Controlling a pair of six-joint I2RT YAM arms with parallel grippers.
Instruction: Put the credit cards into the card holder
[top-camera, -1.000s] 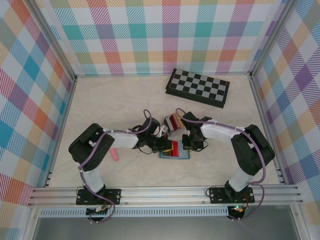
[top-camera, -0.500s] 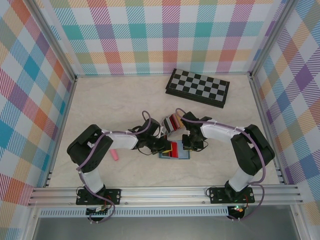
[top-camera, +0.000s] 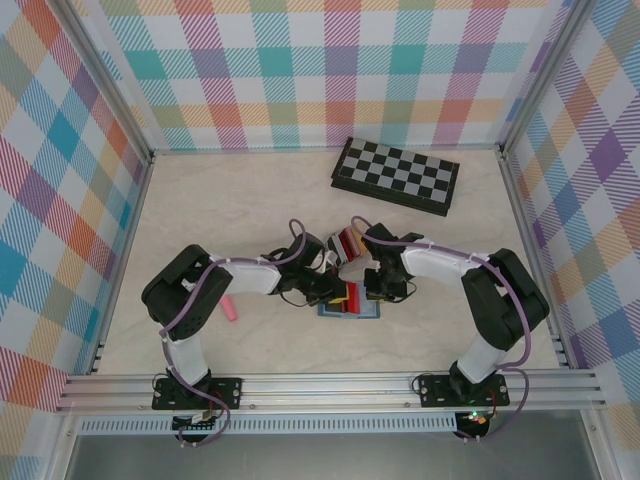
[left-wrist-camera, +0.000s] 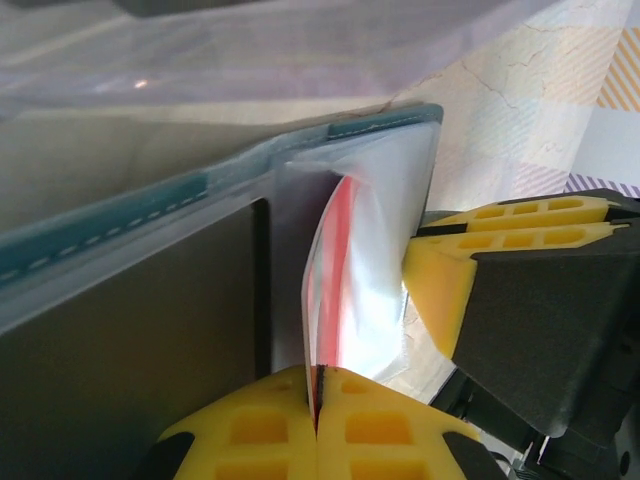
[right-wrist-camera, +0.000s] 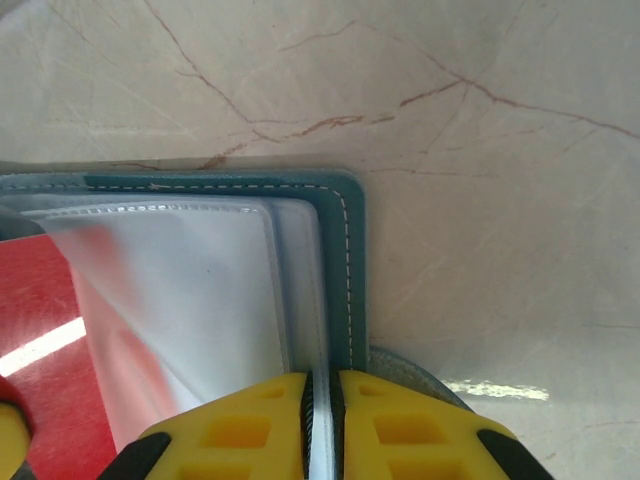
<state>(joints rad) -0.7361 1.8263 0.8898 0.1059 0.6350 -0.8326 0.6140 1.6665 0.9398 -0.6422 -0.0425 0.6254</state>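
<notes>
Right tool nearer card holder (right-wrist-camera: 355, 270)

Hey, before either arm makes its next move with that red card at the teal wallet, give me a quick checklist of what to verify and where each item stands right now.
1. Left jaws shut on the red card: ok.
2. Right jaws pinching the clear sleeve at the edge of the card holder: ok.
3. Card holder lying open on the table: ok.
4. Card's leading edge inside the sleeve mouth: ok.
5. The chessboard and pink stick lie apart from the holder: ok.
</notes>
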